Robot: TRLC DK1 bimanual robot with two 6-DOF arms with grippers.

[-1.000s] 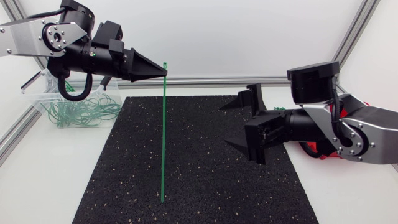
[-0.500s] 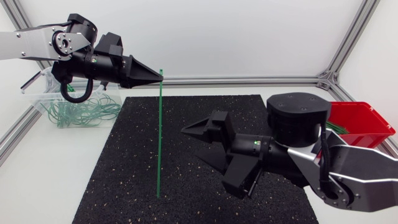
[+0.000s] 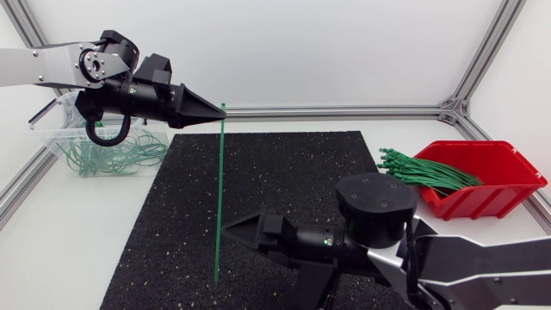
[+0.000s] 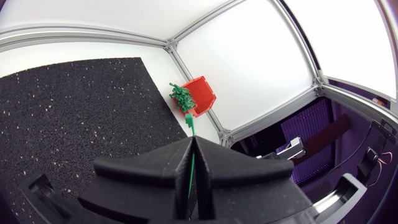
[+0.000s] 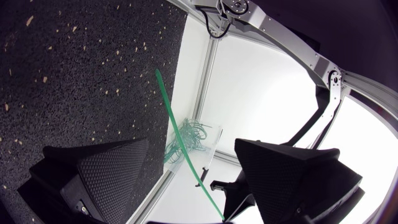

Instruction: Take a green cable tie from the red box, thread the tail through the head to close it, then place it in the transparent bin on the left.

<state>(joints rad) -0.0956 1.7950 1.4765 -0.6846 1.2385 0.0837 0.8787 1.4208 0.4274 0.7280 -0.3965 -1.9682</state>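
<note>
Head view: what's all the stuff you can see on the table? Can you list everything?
Mat: one, black with speckles, middle of the white table.
Red box: one, red, right of the mat.
Loose cable ties: a bundle, too many to count, green, in the red box.
Transparent bin: one, clear, left of the mat.
Closed ties: several loops, green, in the bin.
Held cable tie: one, green, hanging straight down over the mat.
Left gripper: one, black, shut on the held tie's top end.
Right gripper: one, black, open, beside the held tie's lower part.
</note>
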